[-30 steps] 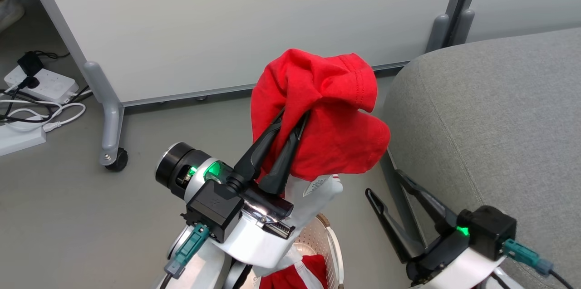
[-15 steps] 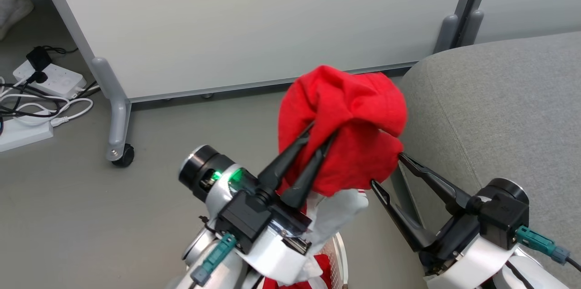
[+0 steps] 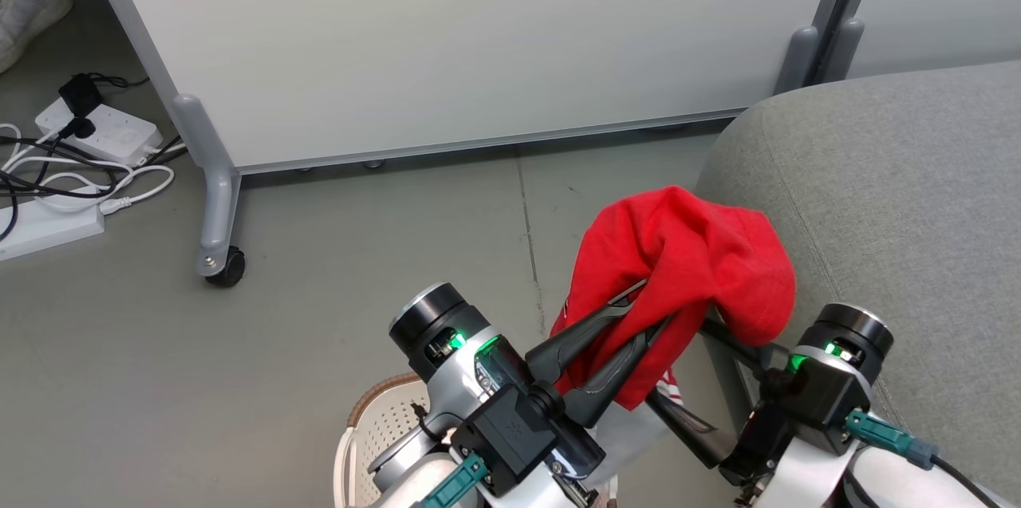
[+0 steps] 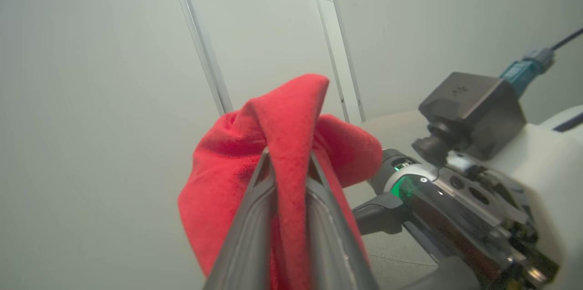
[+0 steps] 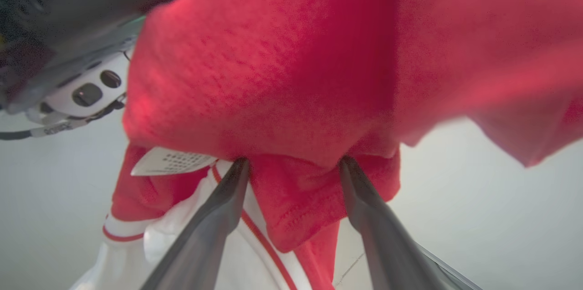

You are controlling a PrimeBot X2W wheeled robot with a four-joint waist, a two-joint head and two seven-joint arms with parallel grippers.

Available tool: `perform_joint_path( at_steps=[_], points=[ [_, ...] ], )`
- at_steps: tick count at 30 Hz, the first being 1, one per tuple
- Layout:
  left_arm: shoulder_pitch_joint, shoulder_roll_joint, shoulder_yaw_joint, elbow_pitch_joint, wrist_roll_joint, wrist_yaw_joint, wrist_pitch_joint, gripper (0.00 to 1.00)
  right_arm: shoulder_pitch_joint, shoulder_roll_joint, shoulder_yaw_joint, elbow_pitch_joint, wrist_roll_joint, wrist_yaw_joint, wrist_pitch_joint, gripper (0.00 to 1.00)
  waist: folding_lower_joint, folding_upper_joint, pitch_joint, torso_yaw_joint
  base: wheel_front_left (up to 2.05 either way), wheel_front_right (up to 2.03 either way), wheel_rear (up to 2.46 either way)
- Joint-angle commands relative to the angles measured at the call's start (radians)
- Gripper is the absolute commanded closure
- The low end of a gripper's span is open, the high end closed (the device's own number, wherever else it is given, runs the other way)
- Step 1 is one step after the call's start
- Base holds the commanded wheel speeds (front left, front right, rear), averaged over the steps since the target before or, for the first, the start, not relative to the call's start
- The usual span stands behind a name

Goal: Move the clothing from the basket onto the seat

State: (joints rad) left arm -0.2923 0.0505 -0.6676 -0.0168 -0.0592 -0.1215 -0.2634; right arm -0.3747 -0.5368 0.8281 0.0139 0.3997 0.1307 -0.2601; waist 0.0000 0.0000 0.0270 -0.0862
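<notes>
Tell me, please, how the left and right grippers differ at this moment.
The left gripper is shut, pinching a fold of the red clothing; the right gripper stands wide open, cloth hanging between its fingers, not clamped. Both have long dark fingers and meet at that garment.

Bright even light, soft shadows; close clothing [image 5: 291, 62] perhaps motion-blurred

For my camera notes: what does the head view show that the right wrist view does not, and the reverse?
Head view: the grey seat, the basket rim, a wheeled partition, the left jaws shut on the clothing. Right wrist view: a white label, a red fold hanging between the open right jaws. Shared: the red clothing with its white panel.
</notes>
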Motion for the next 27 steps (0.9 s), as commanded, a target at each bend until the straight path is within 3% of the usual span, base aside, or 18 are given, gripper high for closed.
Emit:
perform_joint_path(
  at_steps=[1,9,23,25,27],
  points=[
    [-0.017,0.003,-0.003,-0.002,-0.006,-0.002,-0.001,1.00,-0.016,-0.001,0.017,0.006,-0.008,0.000,-0.004,0.00,0.0000,0.0000,0.000,0.002,0.00,0.00,0.00],
    [-0.026,0.002,-0.021,-0.030,-0.025,-0.008,-0.001,1.00,-0.067,0.026,0.105,0.065,0.020,0.000,-0.004,0.00,0.0000,0.0000,-0.003,0.007,0.00,0.00,0.00],
    [-0.035,0.001,-0.068,-0.044,-0.053,-0.008,-0.001,1.00,-0.098,0.099,0.117,0.115,0.046,0.000,-0.004,0.00,0.0000,0.0000,-0.011,0.030,0.00,0.00,0.00],
    [-0.033,0.001,-0.068,-0.041,-0.057,-0.008,-0.001,1.00,-0.102,0.102,0.125,0.125,0.055,0.000,-0.004,1.00,0.0000,0.0000,-0.013,0.032,0.00,0.00,0.00],
    [-0.031,0.001,-0.066,-0.039,-0.055,-0.009,-0.001,1.00,-0.092,0.114,0.104,0.130,0.077,0.000,-0.004,1.00,0.0000,0.0000,-0.013,0.033,0.00,0.00,0.00]
  ],
)
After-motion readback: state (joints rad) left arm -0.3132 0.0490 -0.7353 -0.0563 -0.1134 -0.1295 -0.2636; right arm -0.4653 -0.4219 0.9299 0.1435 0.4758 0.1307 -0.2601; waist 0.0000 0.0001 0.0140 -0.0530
